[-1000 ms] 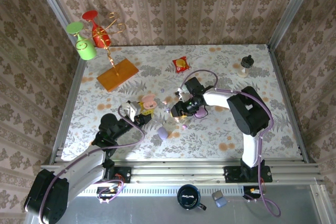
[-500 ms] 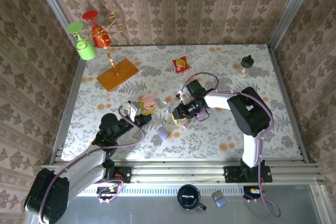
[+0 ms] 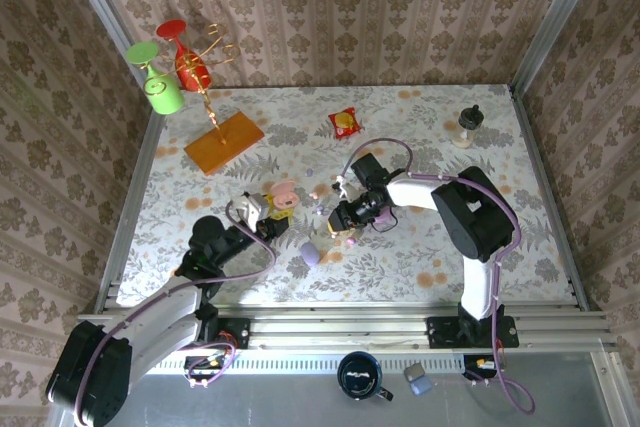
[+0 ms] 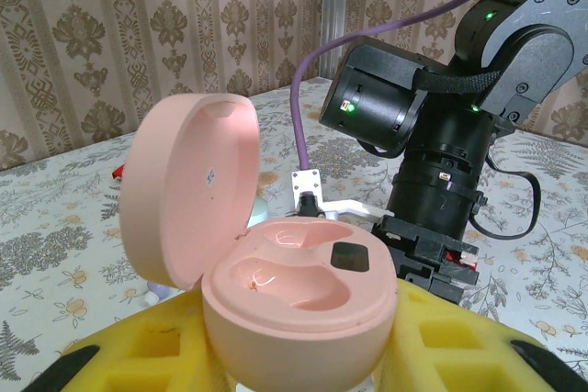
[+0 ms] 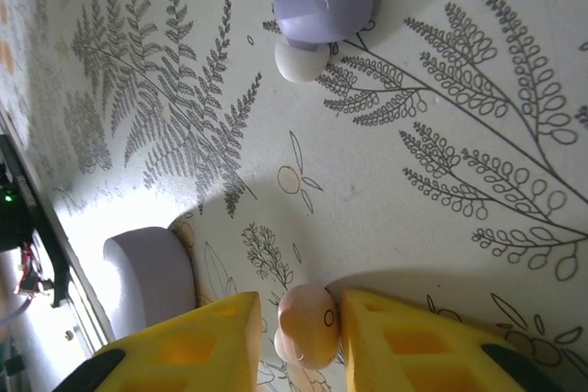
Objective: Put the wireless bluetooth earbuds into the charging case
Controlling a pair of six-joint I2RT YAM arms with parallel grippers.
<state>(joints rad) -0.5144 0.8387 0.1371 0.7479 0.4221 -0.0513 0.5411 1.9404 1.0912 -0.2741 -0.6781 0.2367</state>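
- A pinkish earbud (image 5: 308, 323) lies on the floral table (image 5: 441, 135) between the yellow fingers (image 5: 184, 346) of the right claw (image 5: 301, 309). I cannot tell whether it is pinched.
- The left claw (image 4: 299, 346) pinches an open pink charging case (image 4: 294, 291), its lid upright.
- Farther off, a purple rounded piece (image 5: 323, 2) touches a pale piece (image 5: 300, 60).

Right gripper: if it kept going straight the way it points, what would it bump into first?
The right gripper points down at the table; first it would meet the pink earbud between its fingers, which is likely resting on that table.
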